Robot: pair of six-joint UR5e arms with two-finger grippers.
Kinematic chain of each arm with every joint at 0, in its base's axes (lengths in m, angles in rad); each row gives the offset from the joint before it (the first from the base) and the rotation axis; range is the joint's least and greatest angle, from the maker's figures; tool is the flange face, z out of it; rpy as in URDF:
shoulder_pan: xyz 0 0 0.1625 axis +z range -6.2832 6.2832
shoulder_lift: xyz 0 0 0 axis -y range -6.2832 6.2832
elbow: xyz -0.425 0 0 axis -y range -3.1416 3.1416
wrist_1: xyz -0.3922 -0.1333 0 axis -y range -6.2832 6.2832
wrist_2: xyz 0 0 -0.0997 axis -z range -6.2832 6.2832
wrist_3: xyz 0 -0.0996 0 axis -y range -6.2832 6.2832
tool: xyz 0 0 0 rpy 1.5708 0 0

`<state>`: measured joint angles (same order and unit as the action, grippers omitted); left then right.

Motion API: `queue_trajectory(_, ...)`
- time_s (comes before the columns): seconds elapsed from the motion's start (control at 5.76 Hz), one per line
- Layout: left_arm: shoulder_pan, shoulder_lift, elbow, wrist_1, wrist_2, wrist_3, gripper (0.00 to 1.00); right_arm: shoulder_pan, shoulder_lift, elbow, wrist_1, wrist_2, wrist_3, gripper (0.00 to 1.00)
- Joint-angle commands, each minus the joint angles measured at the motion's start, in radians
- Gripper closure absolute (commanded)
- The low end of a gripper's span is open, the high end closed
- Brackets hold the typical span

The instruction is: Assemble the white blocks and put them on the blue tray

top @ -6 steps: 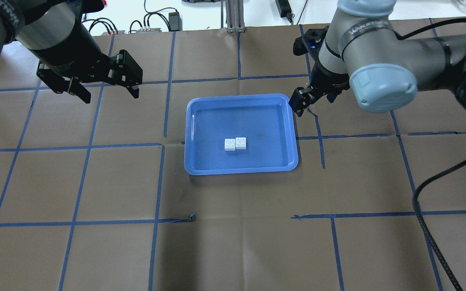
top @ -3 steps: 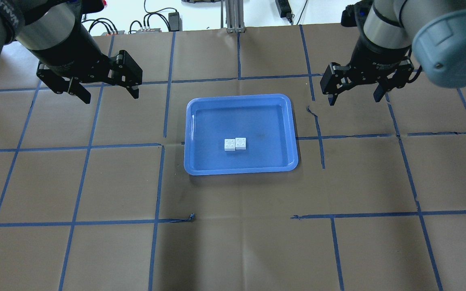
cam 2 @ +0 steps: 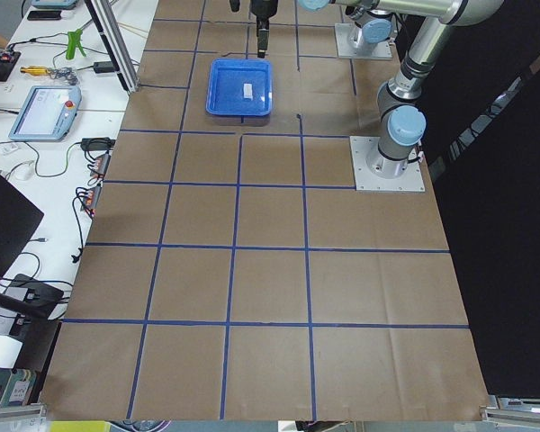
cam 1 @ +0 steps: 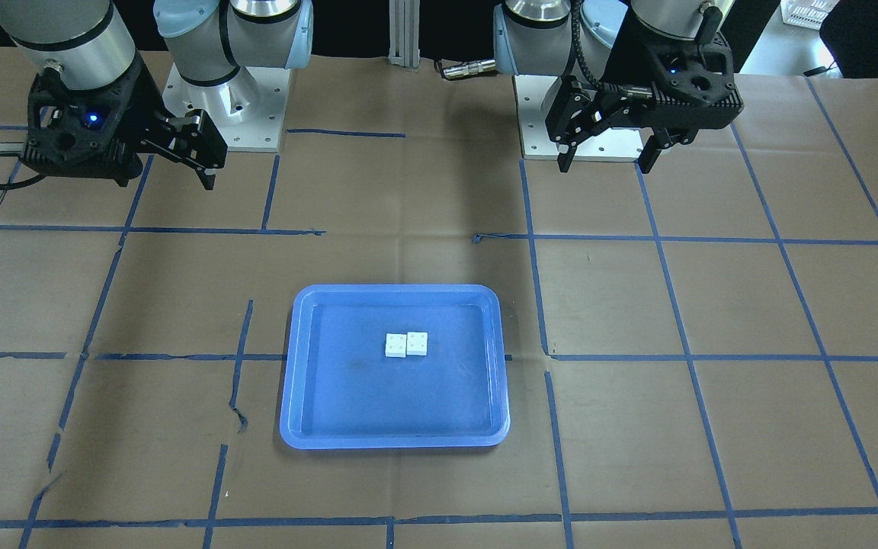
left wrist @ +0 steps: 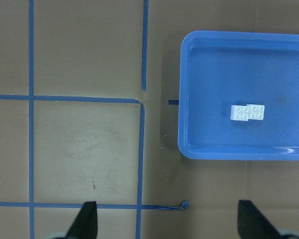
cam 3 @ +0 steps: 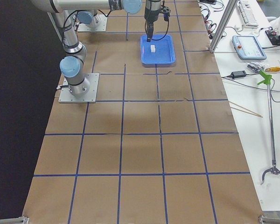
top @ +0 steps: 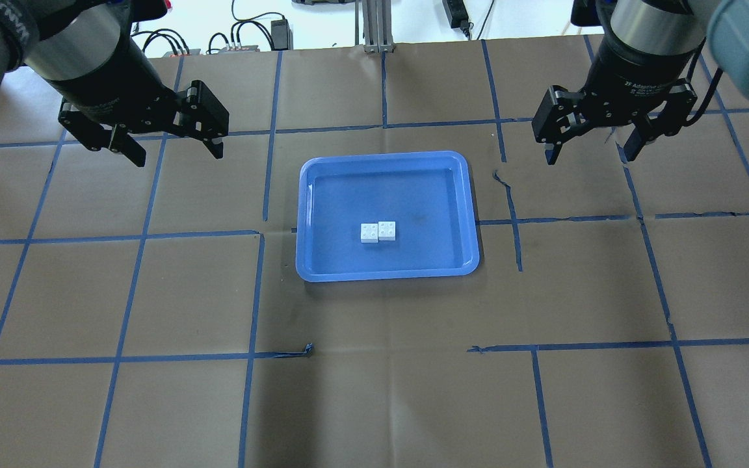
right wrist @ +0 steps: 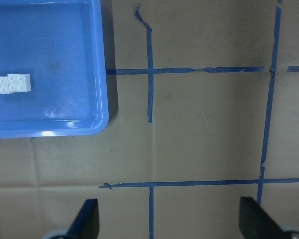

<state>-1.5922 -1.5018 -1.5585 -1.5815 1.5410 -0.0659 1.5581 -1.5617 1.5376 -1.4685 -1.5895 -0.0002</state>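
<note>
The two white blocks (top: 378, 231) sit joined side by side, slightly offset, on the floor of the blue tray (top: 322, 260) at the table's middle. They also show in the front view (cam 1: 406, 345), the left wrist view (left wrist: 247, 112) and the right wrist view (right wrist: 10, 83). My left gripper (top: 173, 151) is open and empty, raised over the table to the tray's left. My right gripper (top: 590, 152) is open and empty, raised to the tray's right. The tray shows in the front view (cam 1: 309, 427) too.
Brown paper with blue tape grid lines covers the table (top: 374, 390). The arm bases (cam 1: 225, 114) stand at the robot's side. Cables and power bricks (top: 270, 32) lie beyond the far edge. Operator benches with tools (cam 3: 252, 51) flank the table's far side.
My right arm has swung away from the tray's right rim, rightward and toward the far edge, with its gripper staying open. The left arm and the blocks have not moved.
</note>
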Motion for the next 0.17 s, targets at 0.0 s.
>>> queue_trajectory(0.0,0.0,0.0,0.0,0.0,-0.001,0.0,0.01,-0.001,0.002,-0.001,0.001,-0.001,0.0,0.0)
